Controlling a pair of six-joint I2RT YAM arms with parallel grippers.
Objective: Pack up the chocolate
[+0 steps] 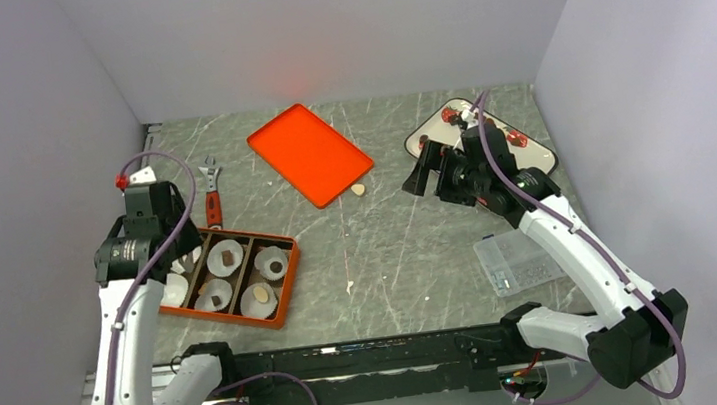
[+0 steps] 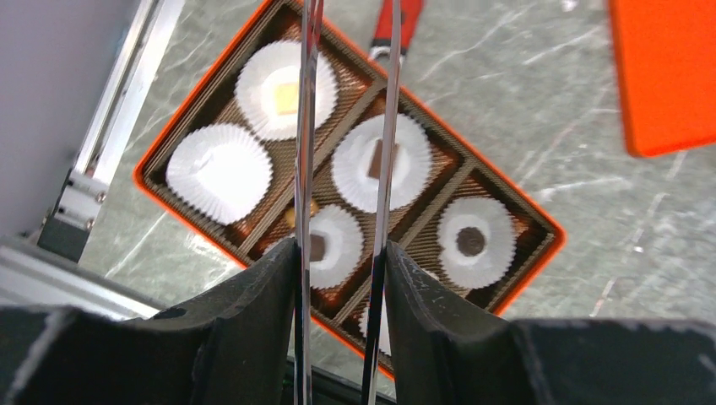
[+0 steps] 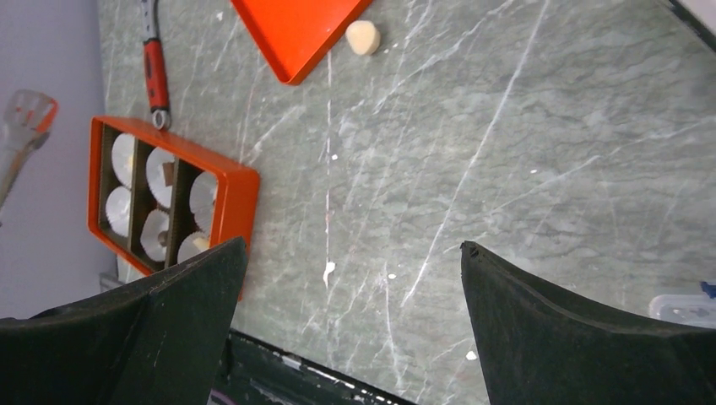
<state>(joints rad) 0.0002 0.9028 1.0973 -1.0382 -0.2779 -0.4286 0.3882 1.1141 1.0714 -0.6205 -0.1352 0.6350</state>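
An orange box (image 1: 287, 270) holds white paper cups. Chocolate pieces lie in several cups: a tan square (image 2: 285, 99), a brown square (image 2: 377, 160), another brown piece (image 2: 317, 247) and a dark round one (image 2: 470, 241). One cup (image 2: 218, 173) looks empty. A tan piece (image 1: 358, 189) lies on the table by the orange lid; it also shows in the right wrist view (image 3: 363, 37). My left gripper (image 1: 178, 250) hovers over the box, shut on metal tweezers (image 2: 306, 126) whose blades stand apart. My right gripper (image 1: 422, 176) is open and empty above the table (image 3: 353, 245).
An orange lid (image 1: 309, 153) lies at the back centre. A red-handled wrench (image 1: 212, 193) lies behind the box. A white tray with strawberry prints (image 1: 433, 132) sits under my right arm. A clear plastic case (image 1: 517, 261) is at the right.
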